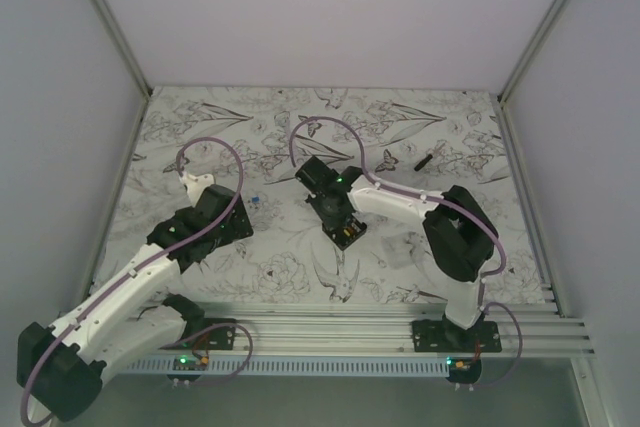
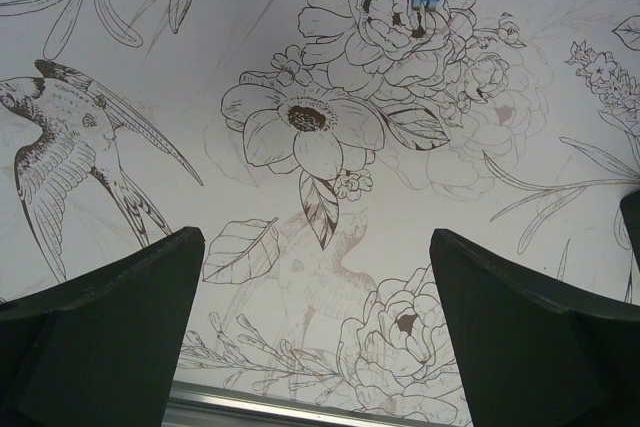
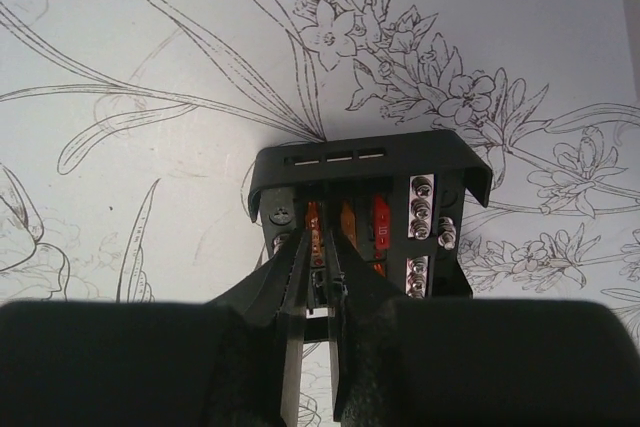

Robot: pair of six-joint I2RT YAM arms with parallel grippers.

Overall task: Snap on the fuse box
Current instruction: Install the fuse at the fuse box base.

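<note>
Right jaws, nearly closed, are reaching into the fuse box (image 3: 360, 162); pressing squarely downward is looking wisest. Left jaws are hanging wide open, gripping nothing.

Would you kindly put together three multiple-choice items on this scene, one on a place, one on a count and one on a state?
1. Where does the small blue piece lie?
A. On the near rail
B. On the table, between the left pincer and the fuse box
C. Against the far wall

2. How many slots sit in a row on the fuse box?
A. One
B. Three
C. Six

3. What state is the left pincer in?
A. Shut on the blue piece
B. Shut on the fuse box
C. Open, holding nothing

Answers:
1 B: the top view shows it just right of the left pincer, short of the box.
2 B: the right wrist view shows three side by side.
3 C: the left wrist view shows its fingers wide apart with only table between them.
</note>
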